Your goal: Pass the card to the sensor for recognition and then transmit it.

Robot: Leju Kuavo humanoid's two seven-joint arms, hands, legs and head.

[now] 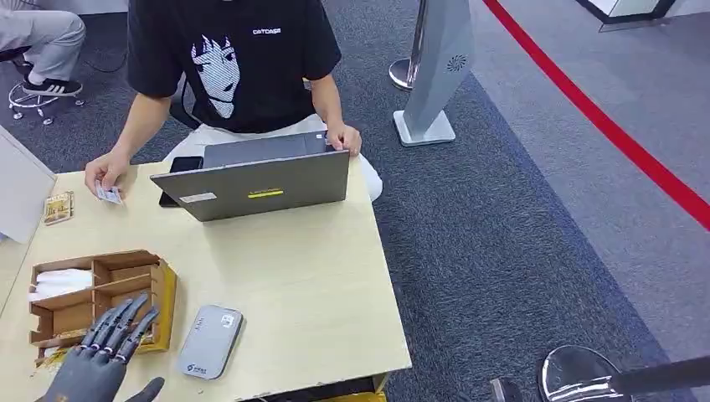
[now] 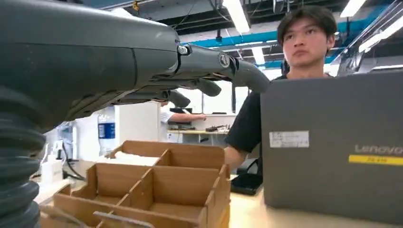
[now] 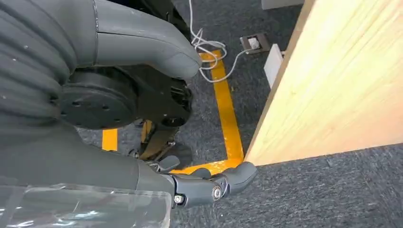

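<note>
The left hand (image 1: 105,352) is held empty, fingers spread, over the cardboard divider box (image 1: 100,293) on the desk (image 1: 318,285). The right hand (image 3: 142,156), released, hangs beside the desk edge. The card (image 1: 108,193) is pinched by the seated person's hand (image 1: 106,172) beyond the grey sensor (image 1: 209,342).

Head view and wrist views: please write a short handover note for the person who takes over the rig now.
Left hand: open, holding nothing, fingers spread above the cardboard organizer at the table's near left.
Right hand: hangs beside the table edge, over the carpet; it holds nothing.
Card: at the far left of the table, under the seated person's hand.
Sensor: grey device at the near edge, beside the organizer.
Done: nothing yet. Left: take the card, present it to the sensor, hand it on.
</note>
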